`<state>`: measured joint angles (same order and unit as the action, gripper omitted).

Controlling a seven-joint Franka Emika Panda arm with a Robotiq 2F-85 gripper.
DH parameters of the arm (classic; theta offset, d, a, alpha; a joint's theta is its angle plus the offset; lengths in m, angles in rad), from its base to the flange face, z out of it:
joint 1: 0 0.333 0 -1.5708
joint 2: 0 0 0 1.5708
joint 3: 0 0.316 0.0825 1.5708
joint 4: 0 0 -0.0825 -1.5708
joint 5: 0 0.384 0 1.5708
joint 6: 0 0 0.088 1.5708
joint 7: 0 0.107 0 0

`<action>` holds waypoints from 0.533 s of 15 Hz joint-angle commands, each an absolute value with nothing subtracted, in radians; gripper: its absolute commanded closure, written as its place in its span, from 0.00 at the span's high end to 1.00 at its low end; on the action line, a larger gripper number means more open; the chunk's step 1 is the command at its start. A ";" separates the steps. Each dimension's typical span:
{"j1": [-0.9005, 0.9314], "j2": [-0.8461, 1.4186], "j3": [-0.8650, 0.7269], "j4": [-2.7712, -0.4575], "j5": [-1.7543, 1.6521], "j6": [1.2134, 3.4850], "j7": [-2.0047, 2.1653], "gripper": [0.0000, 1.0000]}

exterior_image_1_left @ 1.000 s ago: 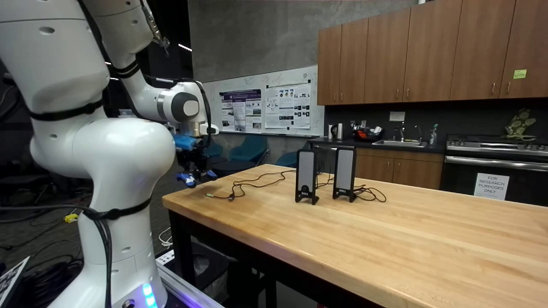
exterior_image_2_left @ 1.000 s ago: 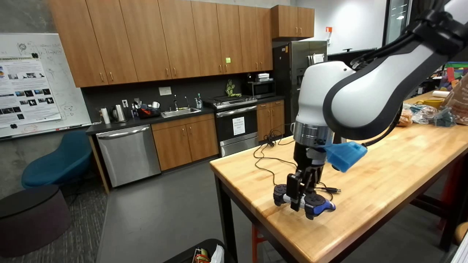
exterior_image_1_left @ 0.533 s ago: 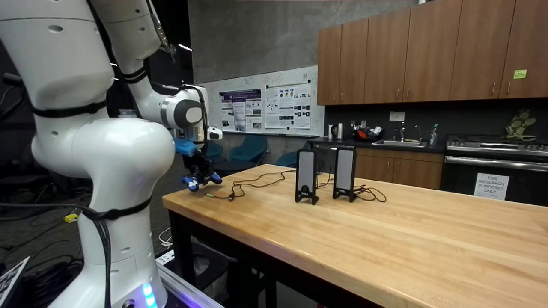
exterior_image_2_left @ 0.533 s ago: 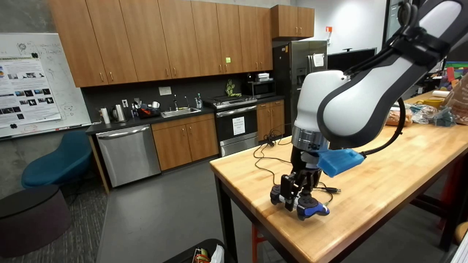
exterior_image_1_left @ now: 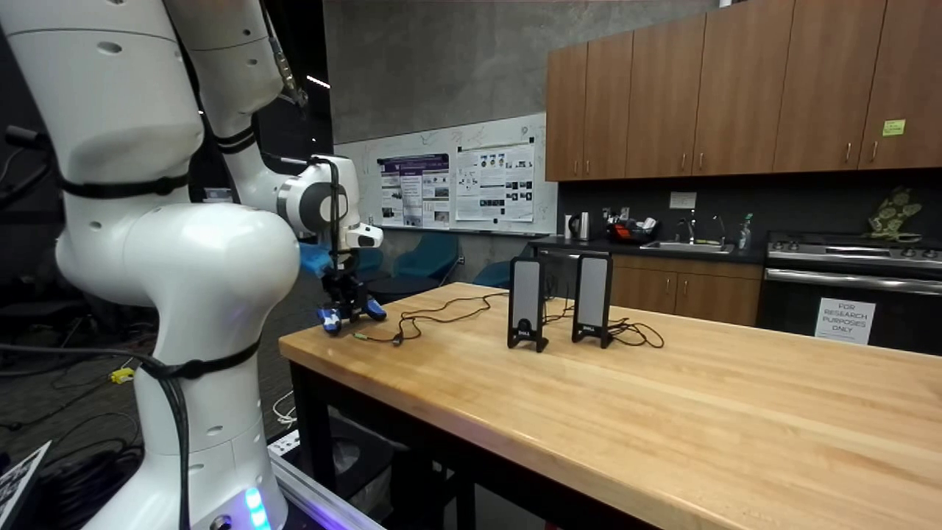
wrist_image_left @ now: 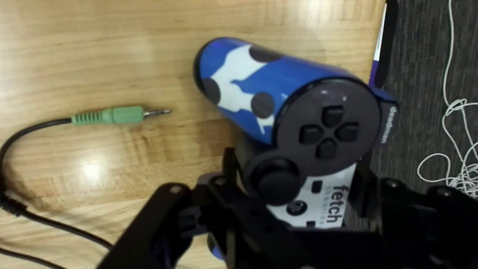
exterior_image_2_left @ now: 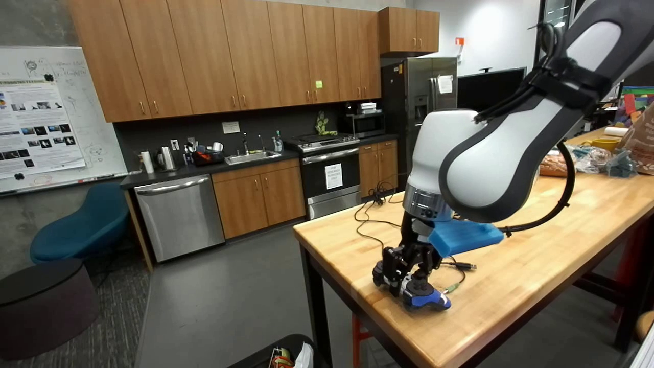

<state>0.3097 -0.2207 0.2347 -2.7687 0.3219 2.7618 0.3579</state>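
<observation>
Beside the left corner of the worktop (exterior_image_1_left: 662, 419), as an exterior view is framing it, the white arm (exterior_image_1_left: 213, 250) is standing with its wrist bent over the wood. Just inside that corner, a blue, white and black game controller (wrist_image_left: 295, 116) is sitting low; whether it is touching the surface, I cannot tell. The gripper (wrist_image_left: 295, 179) is clasping it across the white middle, jaws pressing from both sides, handles (wrist_image_left: 231, 78) jutting free. Weak point: so narrow a hold is leaving the ends able to swing; an uneven knock could be twisting the controller loose. Wrist view is showing floor (wrist_image_left: 410, 74) just past the shoulder button (wrist_image_left: 388, 116), so a slip this near the edge could be sending it off the worktop.

Rightward: near the controller, a green audio plug (wrist_image_left: 127, 115) is lying, metal tip facing it. A handle pressing onto that tip could be rocking the controller or bending the plug. Next along, a USB connector (exterior_image_2_left: 465, 266) is resting, black cables (exterior_image_1_left: 441, 319) winding away toward the far edge; a loop catching on a handle could be dragging them.

Farther right, well apart from the left corner, a speaker (exterior_image_1_left: 526, 294) is standing upright, its twin (exterior_image_1_left: 593, 291) just beside it, not touching. Both are looking top-heavy; a tug, if those cables are running to them, could be toppling either.
</observation>
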 commanded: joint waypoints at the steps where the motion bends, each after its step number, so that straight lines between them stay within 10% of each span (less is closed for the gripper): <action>1: 0.278 -0.214 0.260 -2.760 0.305 2.785 0.422 0.97; 8: 0.196 -0.272 0.281 -2.770 0.194 2.743 0.515 1.00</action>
<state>0.2427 -0.2207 0.2579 -2.7606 0.2568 2.7786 0.4511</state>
